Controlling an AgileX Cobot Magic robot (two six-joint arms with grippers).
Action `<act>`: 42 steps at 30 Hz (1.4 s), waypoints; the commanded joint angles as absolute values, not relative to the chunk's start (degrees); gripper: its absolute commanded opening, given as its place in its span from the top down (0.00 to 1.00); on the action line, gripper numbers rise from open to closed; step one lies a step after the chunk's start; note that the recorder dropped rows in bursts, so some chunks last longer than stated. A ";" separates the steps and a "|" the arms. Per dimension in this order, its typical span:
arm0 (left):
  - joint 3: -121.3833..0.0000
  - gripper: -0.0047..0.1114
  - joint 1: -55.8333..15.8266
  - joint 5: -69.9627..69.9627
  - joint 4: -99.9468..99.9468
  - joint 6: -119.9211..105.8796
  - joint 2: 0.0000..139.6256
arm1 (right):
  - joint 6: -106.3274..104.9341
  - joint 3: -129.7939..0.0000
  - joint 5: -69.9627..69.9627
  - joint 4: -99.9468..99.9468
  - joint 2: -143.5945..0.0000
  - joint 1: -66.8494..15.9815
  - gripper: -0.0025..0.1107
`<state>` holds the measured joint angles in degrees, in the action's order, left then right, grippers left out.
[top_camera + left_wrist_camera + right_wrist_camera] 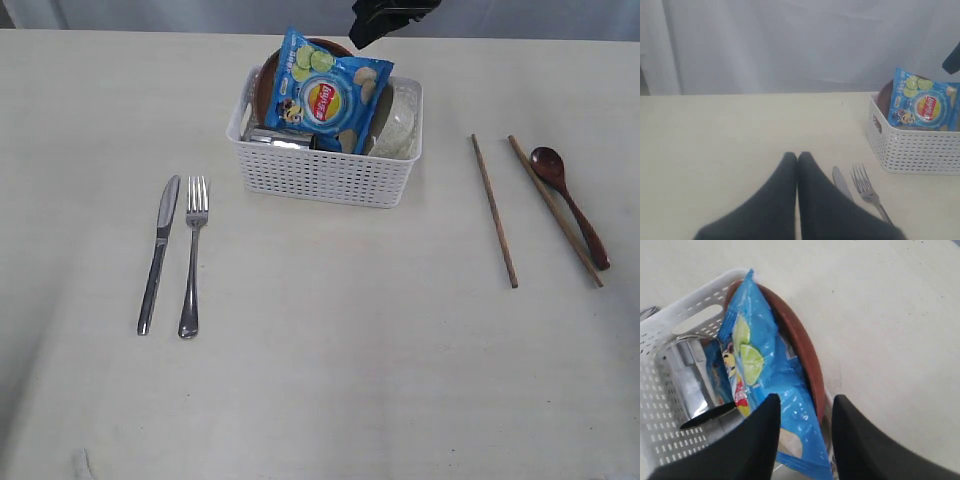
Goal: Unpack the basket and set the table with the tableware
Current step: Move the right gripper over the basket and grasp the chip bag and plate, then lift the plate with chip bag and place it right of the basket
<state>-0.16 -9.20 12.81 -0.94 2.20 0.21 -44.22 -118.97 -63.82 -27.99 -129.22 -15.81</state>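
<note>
Basket (320,178) sits on the bench (330,350) toward its far middle, still loaded: blue chip bag (328,92) propped on top, brown plate (262,85) standing on edge behind the bag, steel cup (280,138) lying on its side at the left end, pale bowl (398,125) at the right end. Right gripper (806,400) hangs above the basket's far rim. Its jaws are apart and clamp nothing. In the right wrist view the plate's rim and the upper edge of the chip bag run into the gap between the jaws, lower than the fingertips; contact with either cannot be told. The cup lies off to one side of the jaws, outside the gap. Left gripper (797,156) is well above bare bench to the left of the basket, jaws pressed together and holding nothing. Knife (842,182) and fork (867,192) lie well beyond and below its tips, toward the basket, not between the jaws. In the exterior view knife and fork lie side by side, parallel, left of the basket, with the knife on the outside. Right of the basket lie two wooden chopsticks (495,212), set apart from each other, and the reddish-brown spoon (570,205) just beside the outer one; whether they touch cannot be told.
</note>
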 commanded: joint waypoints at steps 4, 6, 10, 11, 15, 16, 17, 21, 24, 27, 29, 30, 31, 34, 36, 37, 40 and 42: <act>0.00 0.96 -9.26 12.20 -1.11 2.18 0.00 | -58.58 -119.21 -68.53 -38.08 -128.91 -15.45 0.47; 0.00 0.96 -9.26 12.20 -1.11 2.18 0.00 | -58.84 -119.21 -65.79 -38.08 -128.91 -15.73 0.36; 0.00 0.96 -9.26 12.20 -1.11 2.18 0.00 | -58.96 -119.21 -58.33 -38.08 -129.14 -16.87 0.27; 0.00 0.96 -9.26 12.20 -1.11 2.18 0.00 | -58.96 -119.21 -55.97 -38.08 -129.61 -17.78 0.27; 0.00 0.96 -9.26 12.20 -1.11 2.18 0.00 | -62.53 -119.21 -53.79 -37.23 -131.66 -21.64 0.27; 0.00 0.96 -9.26 12.20 -1.11 2.18 0.00 | -62.53 -119.21 -52.77 -36.14 -132.10 -22.14 0.27; 0.00 0.96 -9.26 12.20 -1.11 2.18 0.00 | -60.85 -119.21 -49.85 -32.74 -133.01 -23.06 0.27; 0.00 0.96 -9.26 12.20 -1.11 2.18 0.00 | -54.42 -119.21 -45.35 -25.93 -134.45 -23.61 0.27; 0.00 0.96 -9.26 12.20 -1.11 2.18 0.00 | -52.82 -119.21 -47.37 -24.83 -134.93 -23.45 0.36; 0.00 0.96 -9.26 12.20 -1.11 2.18 0.00 | -52.39 -119.21 -48.09 -25.98 -134.93 -23.45 0.63; 0.00 0.96 -9.26 12.20 -1.11 2.18 0.00 | -53.03 -119.21 -48.09 -25.98 -134.79 -23.45 0.81; 0.00 0.96 -9.26 12.20 -1.11 2.18 0.00 | -53.34 -119.21 -48.09 -25.98 -134.53 -23.45 0.89; 0.00 0.96 -9.26 12.20 -1.11 2.18 0.00 | -53.78 -119.21 -48.09 -25.98 -134.30 -23.45 0.98; 0.00 0.96 -9.26 12.20 -1.11 2.18 0.00 | -53.99 -119.21 -47.84 -25.98 -133.47 -23.45 0.97; 0.00 0.96 -9.26 12.20 -1.11 2.18 0.00 | -54.30 -119.21 -47.84 -25.98 -132.55 -23.45 0.97; 0.00 0.96 -9.26 12.20 -1.11 2.18 0.00 | -54.43 -119.21 -47.84 -25.98 -131.95 -23.45 0.97; 0.00 0.96 -9.26 12.20 -1.11 2.18 0.00 | -54.43 -119.21 -46.68 -25.98 -129.97 -23.45 0.97; 0.00 0.96 -9.26 12.20 -1.11 2.18 0.00 | -54.43 -119.21 -46.07 -25.98 -128.39 -23.45 0.97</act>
<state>-0.16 -9.20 12.81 -0.94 2.20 0.21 -54.16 -119.02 -47.86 -25.11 -131.16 -23.72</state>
